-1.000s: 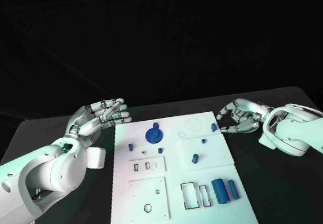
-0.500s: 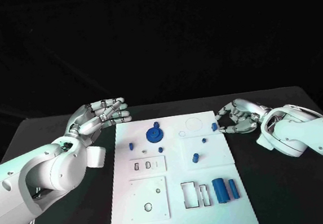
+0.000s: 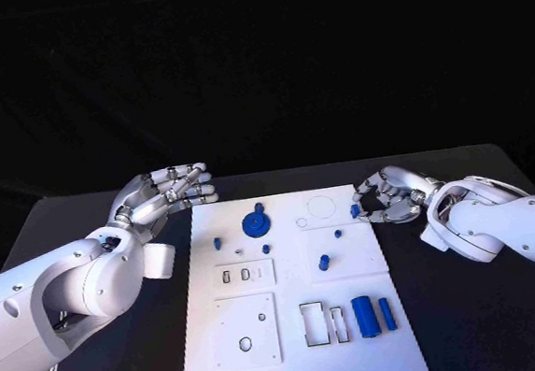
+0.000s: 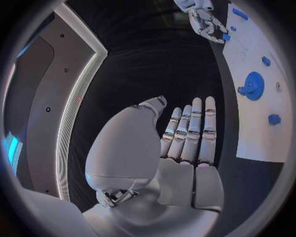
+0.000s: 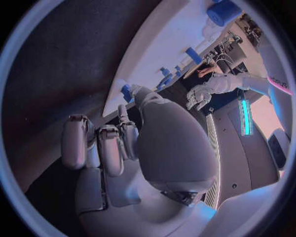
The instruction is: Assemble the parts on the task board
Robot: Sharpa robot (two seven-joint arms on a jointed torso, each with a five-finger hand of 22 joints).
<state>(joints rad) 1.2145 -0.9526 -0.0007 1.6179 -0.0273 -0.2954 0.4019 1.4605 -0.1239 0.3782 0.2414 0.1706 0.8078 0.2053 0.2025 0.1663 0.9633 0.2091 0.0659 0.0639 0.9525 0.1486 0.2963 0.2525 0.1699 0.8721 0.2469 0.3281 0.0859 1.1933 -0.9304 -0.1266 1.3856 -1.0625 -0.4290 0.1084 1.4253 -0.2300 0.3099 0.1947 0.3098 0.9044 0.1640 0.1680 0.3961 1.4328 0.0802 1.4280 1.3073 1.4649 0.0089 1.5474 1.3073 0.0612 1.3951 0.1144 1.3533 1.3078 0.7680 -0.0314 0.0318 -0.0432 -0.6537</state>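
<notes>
Right hand point(image 3: 386, 196) has shifted inward to board point(image 3: 302, 350) right edge, fingertips touching small blue part point(image 3: 354, 210) there, grasp unclear. Left hand point(image 3: 164, 193) unmoved, fingers extended, empty, beside board's far-left corner.

bare counter point(image 3: 506, 320) lies open either side of the board point(image 3: 309, 368). the left hand point(image 3: 163, 193) hovers off its far left corner; the right hand point(image 3: 389, 196) crowds the far right edge by a small blue part point(image 3: 354, 210).

We see the right hand point(image 3: 388, 198) now closer to the task board point(image 3: 304, 369) than a second ago; its curled fingers point(image 3: 369, 208) reach the board's edge, fingertips beside the small blue part point(image 3: 354, 210) there.
</notes>
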